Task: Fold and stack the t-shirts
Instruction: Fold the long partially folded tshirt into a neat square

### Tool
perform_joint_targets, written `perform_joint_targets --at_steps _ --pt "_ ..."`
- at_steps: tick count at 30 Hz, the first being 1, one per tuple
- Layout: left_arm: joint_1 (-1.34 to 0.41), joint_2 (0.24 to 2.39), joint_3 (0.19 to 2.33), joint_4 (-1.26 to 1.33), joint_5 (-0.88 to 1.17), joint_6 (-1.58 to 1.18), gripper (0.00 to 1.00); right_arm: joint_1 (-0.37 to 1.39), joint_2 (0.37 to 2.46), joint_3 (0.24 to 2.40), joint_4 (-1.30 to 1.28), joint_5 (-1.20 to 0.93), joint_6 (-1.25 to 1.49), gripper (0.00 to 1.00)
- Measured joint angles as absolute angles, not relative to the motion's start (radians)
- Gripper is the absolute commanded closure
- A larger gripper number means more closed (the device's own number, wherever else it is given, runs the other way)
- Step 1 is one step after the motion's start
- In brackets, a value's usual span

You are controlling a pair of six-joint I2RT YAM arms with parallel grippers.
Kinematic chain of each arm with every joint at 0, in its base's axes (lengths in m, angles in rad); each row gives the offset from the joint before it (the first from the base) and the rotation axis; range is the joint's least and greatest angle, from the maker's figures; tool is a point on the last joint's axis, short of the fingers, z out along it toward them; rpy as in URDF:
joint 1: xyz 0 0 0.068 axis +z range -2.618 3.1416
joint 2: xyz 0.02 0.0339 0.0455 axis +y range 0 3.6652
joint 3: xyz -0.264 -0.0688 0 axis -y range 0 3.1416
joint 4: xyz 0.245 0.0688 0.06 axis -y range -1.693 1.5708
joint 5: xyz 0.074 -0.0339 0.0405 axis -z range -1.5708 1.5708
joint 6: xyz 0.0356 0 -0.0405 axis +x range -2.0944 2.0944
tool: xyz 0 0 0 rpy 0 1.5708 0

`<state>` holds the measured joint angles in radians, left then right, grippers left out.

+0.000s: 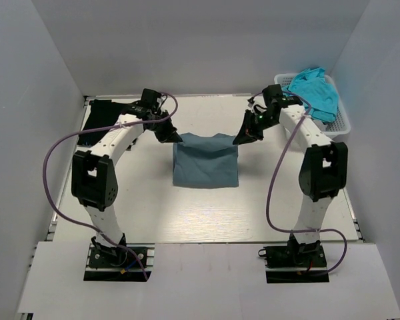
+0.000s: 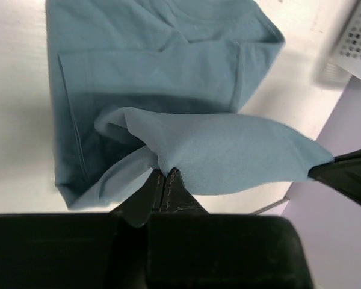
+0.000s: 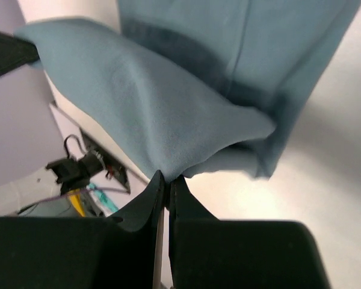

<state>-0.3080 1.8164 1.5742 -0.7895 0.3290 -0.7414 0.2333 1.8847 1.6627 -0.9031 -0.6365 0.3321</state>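
Pinching the far corners of the slate-blue t-shirt (image 1: 205,163) on the table (image 1: 200,220), my left gripper (image 1: 177,139) and right gripper (image 1: 240,140) are clamped on it. Far right, a white basket (image 1: 345,124) holds turquoise t-shirts (image 1: 313,93).

The plain slate-blue t-shirt (image 1: 205,163) lies on the off-white tabletop (image 1: 187,220). The black t-shirt (image 1: 100,115) is at its far left corner, and the turquoise t-shirt (image 1: 315,90) fills a white lattice basket (image 1: 343,123).

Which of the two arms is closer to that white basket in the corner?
Right. The right gripper pinches a corner of the blue shirt, just left of the basket; the left gripper pinches the opposite corner, farther off.
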Motion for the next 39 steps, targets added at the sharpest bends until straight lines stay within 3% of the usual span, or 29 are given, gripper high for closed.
perform_joint_targets --at_steps 4,6,7,8,9,10,14,17,23,28,39 --pt "-0.302 1.912 1.613 -0.755 0.313 -0.746 1.00 0.229 2.021 1.761 -0.870 -0.614 0.341 1.00" --pt "-0.300 1.972 1.663 -0.744 0.303 -0.741 0.95 0.229 2.069 1.788 -0.846 -0.583 0.363 0.85" --pt "-0.298 2.002 1.688 -0.731 0.302 -0.735 0.80 0.229 2.089 1.797 -0.831 -0.567 0.375 0.78" --pt "-0.297 2.034 1.716 -0.715 0.300 -0.728 0.58 0.229 2.106 1.805 -0.812 -0.551 0.386 0.39" --pt "-0.297 2.064 1.737 -0.699 0.299 -0.715 0.28 0.229 2.120 1.813 -0.797 -0.539 0.401 0.10" --pt "-0.295 2.097 1.771 -0.697 0.297 -0.703 0.00 0.228 2.141 1.831 -0.785 -0.527 0.410 0.09" --pt "-0.289 2.239 1.997 -0.736 0.282 -0.670 0.00 0.223 2.253 2.020 -0.779 -0.508 0.409 0.09" --pt "-0.287 2.235 2.047 -0.740 0.258 -0.636 0.00 0.223 2.249 2.044 -0.758 -0.487 0.407 0.09" --pt "-0.293 2.024 1.798 -0.633 0.307 -0.602 0.00 0.231 2.009 1.703 -0.669 -0.480 0.411 0.09" --pt "-0.329 1.981 1.684 -0.535 0.380 -0.610 0.00 0.268 1.900 1.577 -0.580 -0.534 0.418 0.09" --pt "-0.347 2.212 1.702 -0.471 0.403 -0.620 0.00 0.282 2.148 1.691 -0.346 -0.621 0.513 0.09"
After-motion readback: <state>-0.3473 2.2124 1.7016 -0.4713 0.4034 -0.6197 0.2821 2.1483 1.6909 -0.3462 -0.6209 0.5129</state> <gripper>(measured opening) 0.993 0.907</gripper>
